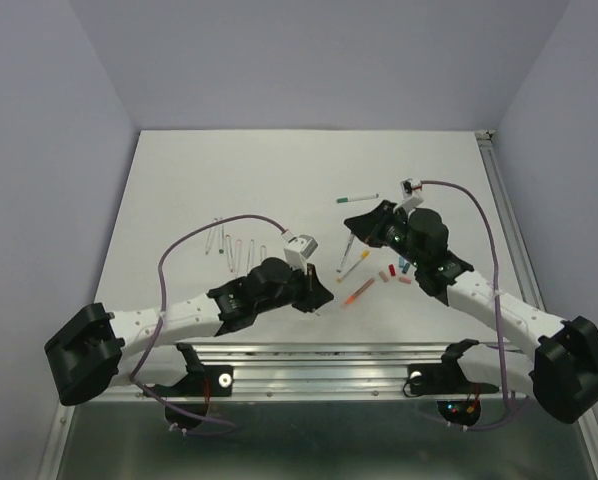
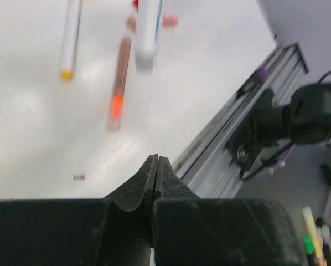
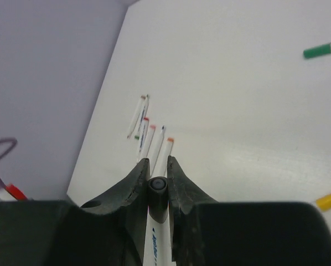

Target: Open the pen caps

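Note:
My right gripper (image 3: pixel 157 165) is shut on a white pen with a dark grey cap (image 3: pixel 158 187); the cap end sits between the fingertips. In the top view this gripper (image 1: pixel 354 228) holds the pen (image 1: pixel 346 252) slanting down over the table's middle. My left gripper (image 2: pixel 156 160) is shut and empty, low over the table near its front edge (image 1: pixel 320 298). Loose caps, pink and blue (image 1: pixel 394 271), lie right of a yellow pen (image 1: pixel 354 263) and an orange pen (image 1: pixel 359 291). A green-capped pen (image 1: pixel 357 198) lies farther back.
Several uncapped whitish barrels (image 1: pixel 234 245) lie in a row at the left, also in the right wrist view (image 3: pixel 151 133). A metal rail (image 2: pixel 232 138) runs along the table's front edge. A purple cable (image 1: pixel 194 240) arcs over the left arm.

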Action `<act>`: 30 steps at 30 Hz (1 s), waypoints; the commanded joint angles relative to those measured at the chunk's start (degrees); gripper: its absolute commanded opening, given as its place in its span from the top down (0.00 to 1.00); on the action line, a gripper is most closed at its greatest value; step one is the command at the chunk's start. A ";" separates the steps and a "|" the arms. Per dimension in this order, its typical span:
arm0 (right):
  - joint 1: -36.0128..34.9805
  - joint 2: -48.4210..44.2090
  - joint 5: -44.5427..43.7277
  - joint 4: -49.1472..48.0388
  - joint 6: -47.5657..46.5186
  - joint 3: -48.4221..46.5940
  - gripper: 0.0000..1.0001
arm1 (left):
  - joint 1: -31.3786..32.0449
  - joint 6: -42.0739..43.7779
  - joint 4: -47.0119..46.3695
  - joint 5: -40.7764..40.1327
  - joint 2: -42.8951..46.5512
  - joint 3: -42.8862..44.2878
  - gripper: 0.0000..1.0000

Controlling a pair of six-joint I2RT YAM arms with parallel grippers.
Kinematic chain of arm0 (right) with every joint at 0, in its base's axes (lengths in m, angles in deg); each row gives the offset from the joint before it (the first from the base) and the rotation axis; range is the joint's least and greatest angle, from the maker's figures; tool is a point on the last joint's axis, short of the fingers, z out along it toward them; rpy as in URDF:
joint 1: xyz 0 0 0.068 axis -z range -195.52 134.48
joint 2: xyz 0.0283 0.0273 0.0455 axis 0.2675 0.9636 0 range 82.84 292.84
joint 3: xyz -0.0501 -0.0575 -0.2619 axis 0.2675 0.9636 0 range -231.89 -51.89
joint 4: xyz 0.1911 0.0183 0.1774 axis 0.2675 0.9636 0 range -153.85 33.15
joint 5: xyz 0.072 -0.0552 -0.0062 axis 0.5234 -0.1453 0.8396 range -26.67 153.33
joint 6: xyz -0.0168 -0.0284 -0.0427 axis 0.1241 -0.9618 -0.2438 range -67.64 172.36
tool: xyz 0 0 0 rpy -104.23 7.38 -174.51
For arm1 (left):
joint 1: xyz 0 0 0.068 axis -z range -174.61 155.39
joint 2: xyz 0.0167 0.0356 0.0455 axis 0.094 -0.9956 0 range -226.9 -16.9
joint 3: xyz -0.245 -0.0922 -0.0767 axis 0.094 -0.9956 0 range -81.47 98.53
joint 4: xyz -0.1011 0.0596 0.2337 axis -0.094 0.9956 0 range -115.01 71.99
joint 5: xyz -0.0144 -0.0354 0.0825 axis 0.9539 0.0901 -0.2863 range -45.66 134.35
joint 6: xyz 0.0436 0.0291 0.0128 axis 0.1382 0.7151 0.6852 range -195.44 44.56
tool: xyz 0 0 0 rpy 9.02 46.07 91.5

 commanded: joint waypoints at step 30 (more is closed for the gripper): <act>5.01 -3.06 20.28 -5.78 7.22 1.32 0.99 | 3.20 7.05 12.37 -12.03 -6.92 19.71 0.01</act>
